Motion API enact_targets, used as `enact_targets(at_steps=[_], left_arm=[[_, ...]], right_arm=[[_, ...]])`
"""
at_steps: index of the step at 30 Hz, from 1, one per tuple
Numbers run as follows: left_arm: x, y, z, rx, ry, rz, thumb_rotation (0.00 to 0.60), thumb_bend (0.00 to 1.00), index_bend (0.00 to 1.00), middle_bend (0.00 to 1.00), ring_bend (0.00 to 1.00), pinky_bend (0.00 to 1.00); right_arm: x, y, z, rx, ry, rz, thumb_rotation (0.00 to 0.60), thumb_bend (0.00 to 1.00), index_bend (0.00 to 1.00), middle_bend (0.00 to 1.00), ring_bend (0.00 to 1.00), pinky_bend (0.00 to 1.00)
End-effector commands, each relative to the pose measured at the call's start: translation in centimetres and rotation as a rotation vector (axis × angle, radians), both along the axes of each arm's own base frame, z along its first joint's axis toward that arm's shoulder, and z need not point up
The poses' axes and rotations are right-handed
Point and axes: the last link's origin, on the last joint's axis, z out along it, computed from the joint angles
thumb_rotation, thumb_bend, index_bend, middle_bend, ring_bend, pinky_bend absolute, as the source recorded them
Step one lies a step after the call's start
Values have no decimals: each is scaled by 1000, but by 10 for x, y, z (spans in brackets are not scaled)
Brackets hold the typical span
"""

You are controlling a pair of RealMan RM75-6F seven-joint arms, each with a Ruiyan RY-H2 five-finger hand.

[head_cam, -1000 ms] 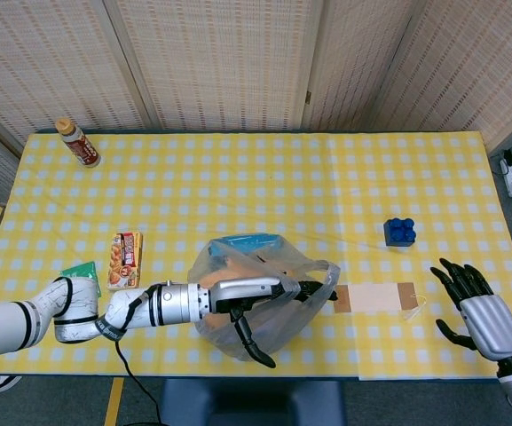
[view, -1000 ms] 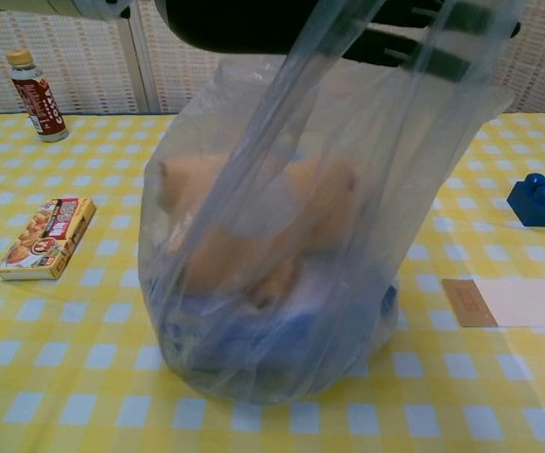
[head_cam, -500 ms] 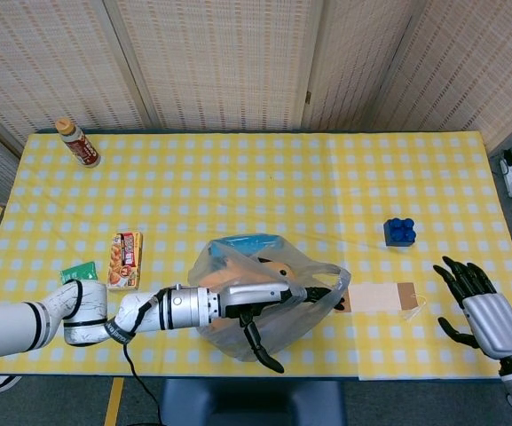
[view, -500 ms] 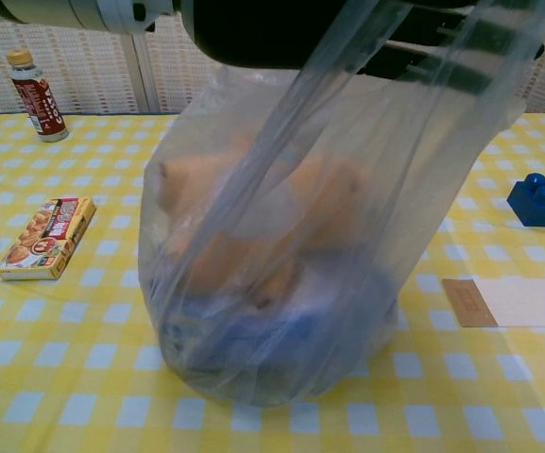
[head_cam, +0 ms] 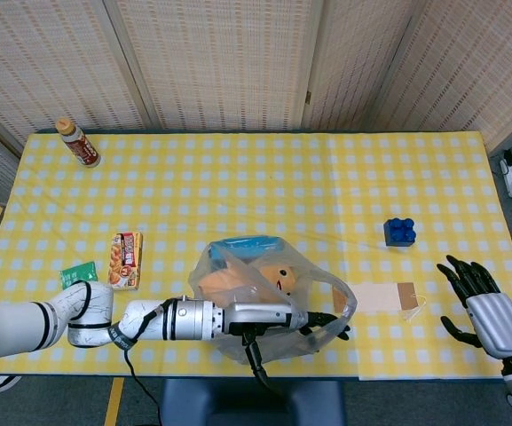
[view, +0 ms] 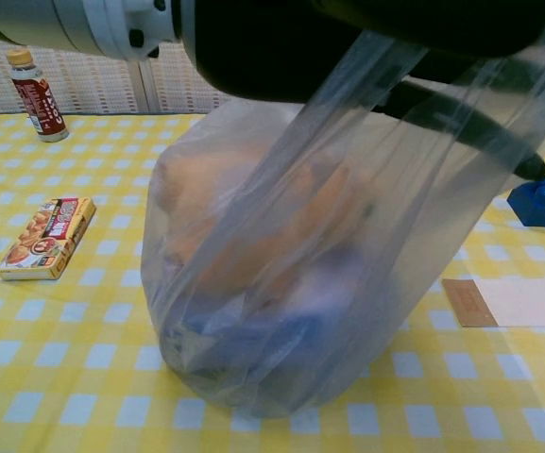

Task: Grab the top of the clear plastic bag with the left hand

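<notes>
Fingers [head_cam: 318, 321] of left hand [head_cam: 278, 318] grip one clear plastic bag [view: 272, 283] top.

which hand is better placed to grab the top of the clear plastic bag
Left. The left robot hand is already at the top of the clear plastic bag, fingers in its film. The right robot hand sits open at the table's far right edge, away from it.

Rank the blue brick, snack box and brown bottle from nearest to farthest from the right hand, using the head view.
From the right hand:
1. Blue brick, nearby on the right side.
2. Snack box, across on the left.
3. Brown bottle, far left corner.
</notes>
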Motion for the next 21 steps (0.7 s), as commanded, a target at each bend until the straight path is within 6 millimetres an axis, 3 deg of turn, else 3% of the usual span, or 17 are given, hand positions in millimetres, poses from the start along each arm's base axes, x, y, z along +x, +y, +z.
enact_targets(at_steps=[1,4,11,21], left_arm=[[1,-1,-1,-5,3,-3,600,23,104,130,87,265],[1,-2,-3,-12,5,-3,600,24,106,130,74,230],[5,0,-9,-19,-25,41,600,23,38,75,0,21],[13,-4,-12,-144,-57,102,600,27,16,40,0,60]], right_arm=[[0,0,0,-1,0,0,600,365,0,0,0,0],[0,1,1,-6,-1,-1,600,365,0,0,0,0],[-2,2,4,-13,-5,-2,600,365,0,0,0,0],[-2,2,6,-19,-10,-2,600,364,0,0,0,0]])
